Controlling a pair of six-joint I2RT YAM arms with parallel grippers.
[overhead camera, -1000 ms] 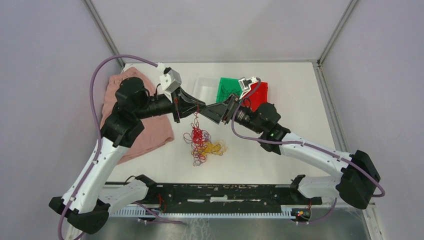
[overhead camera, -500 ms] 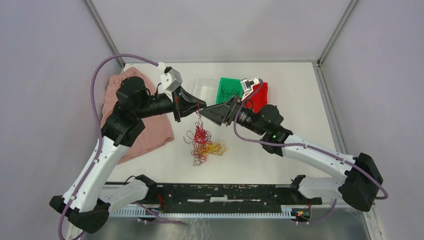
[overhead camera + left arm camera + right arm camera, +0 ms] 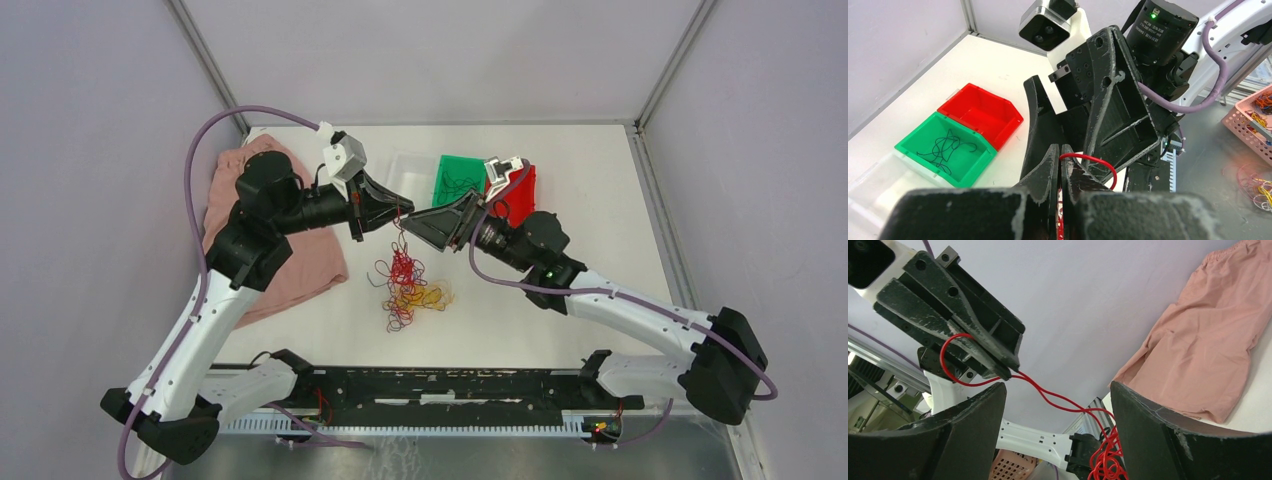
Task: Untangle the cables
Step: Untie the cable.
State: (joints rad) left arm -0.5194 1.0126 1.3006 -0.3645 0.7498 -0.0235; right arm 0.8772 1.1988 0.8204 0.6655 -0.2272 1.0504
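Observation:
The cables lie mid-table as a hand-sized tangle of red loops with yellow-orange ones beside them. A red cable rises from the tangle to my left gripper. In the left wrist view that gripper is shut on the red cable, which loops out to the right of the tips. My right gripper faces it tip to tip and stands open. In the right wrist view, the right gripper has the red cable running between its fingers without touching them.
A pink cloth lies at the left under the left arm. A clear bin, a green bin holding dark cables and a red bin stand at the back.
Both grippers have stayed almost in place, and the red loops below have shifted a little. The jaws stand as before.

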